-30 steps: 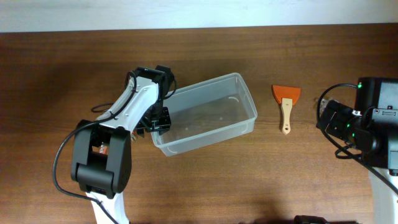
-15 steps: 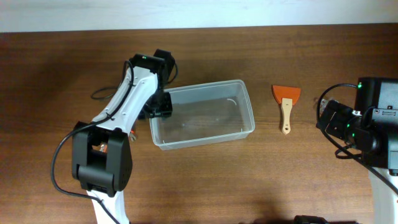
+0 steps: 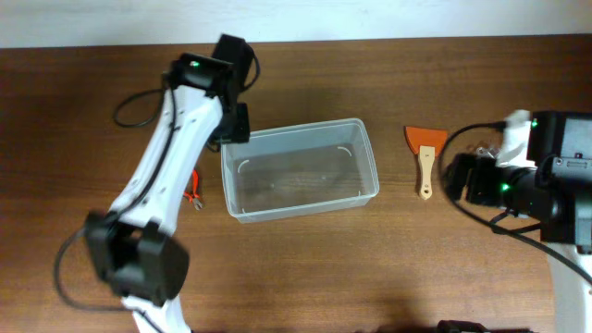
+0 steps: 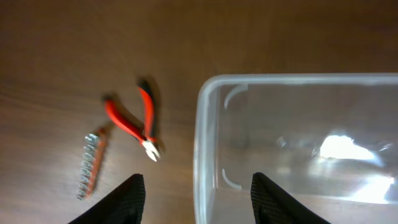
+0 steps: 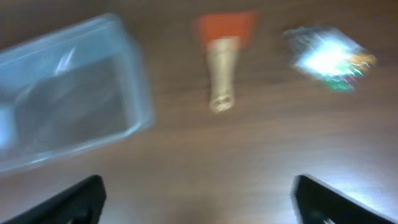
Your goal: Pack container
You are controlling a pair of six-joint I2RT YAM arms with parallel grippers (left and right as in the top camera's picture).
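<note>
The container [image 3: 301,172], a clear rectangular bin, lies square to the table edge in the middle with nothing inside. My left gripper [image 3: 233,125] hovers at its far-left corner. In the left wrist view the container [image 4: 298,143] fills the right half. Its left wall runs between the fingers of my left gripper [image 4: 197,177], which is open with a gap on both sides of the wall. My right gripper [image 3: 458,180] is near the right edge, short of an orange scraper [image 3: 425,153]. In the blurred right wrist view my right gripper [image 5: 199,199] is wide open over bare wood.
Red-handled pliers [image 4: 134,121] and a small ridged silver-orange piece [image 4: 92,165] lie left of the bin; the pliers [image 3: 194,190] sit beside my left arm. A shiny packet [image 5: 326,59] lies right of the scraper [image 5: 222,56].
The container has swung from tilted to square with the table. My left gripper has let go of its rim and moved toward the far side. My right arm has shifted left toward the scraper.
</note>
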